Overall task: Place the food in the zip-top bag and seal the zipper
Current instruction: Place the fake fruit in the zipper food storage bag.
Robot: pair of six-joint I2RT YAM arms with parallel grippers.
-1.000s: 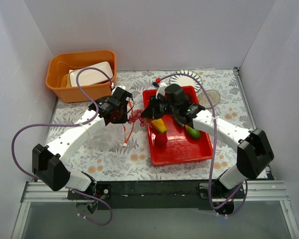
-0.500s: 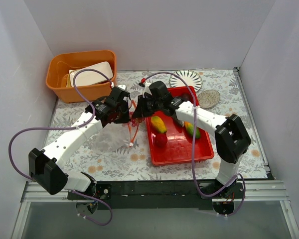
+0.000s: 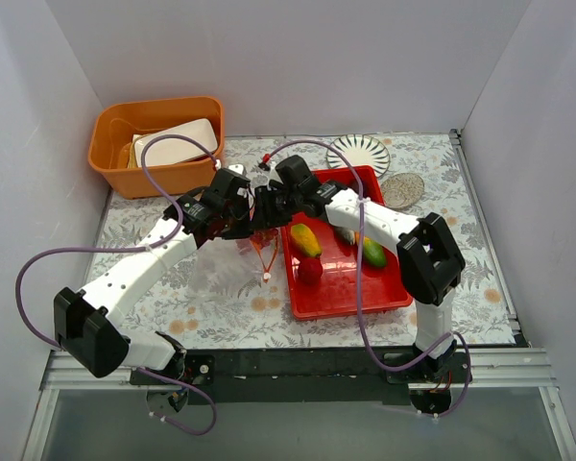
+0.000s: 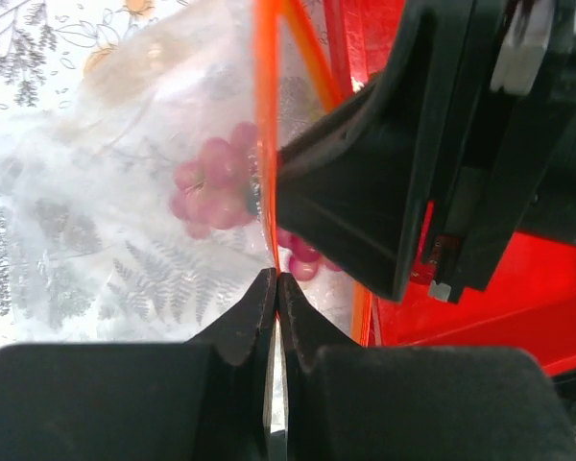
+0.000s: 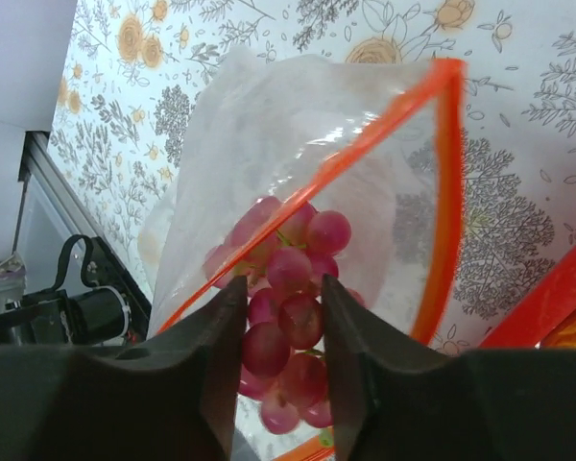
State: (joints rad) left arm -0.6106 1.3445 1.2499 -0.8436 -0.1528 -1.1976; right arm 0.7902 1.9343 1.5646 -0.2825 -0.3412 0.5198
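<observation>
The clear zip-top bag (image 5: 269, 144) hangs open by the tray's left edge, its orange-red zipper (image 5: 448, 192) spread into a wide mouth. My left gripper (image 4: 276, 277) is shut on the bag's edge just below the zipper (image 4: 264, 144). My right gripper (image 5: 282, 281) is at the bag's mouth, jaws parted, with the purple grapes (image 5: 293, 269) between and beyond its fingers. Through the plastic the grapes (image 4: 211, 187) show inside the bag. In the top view both grippers (image 3: 235, 219) (image 3: 264, 209) meet above the bag. Two mangoes (image 3: 305, 239) (image 3: 371, 253) and a red apple (image 3: 310, 270) lie in the tray.
The red tray (image 3: 365, 288) sits right of the bag. An orange bin (image 3: 115, 158) holding a white container stands at the back left. A striped plate (image 3: 358, 152) and a grey disc (image 3: 401, 189) lie at the back right. White walls close in three sides.
My right gripper has swung left from the tray to the bag's mouth carrying the grapes, and its jaws have parted. My left gripper kept hold of the bag, shifting slightly.
</observation>
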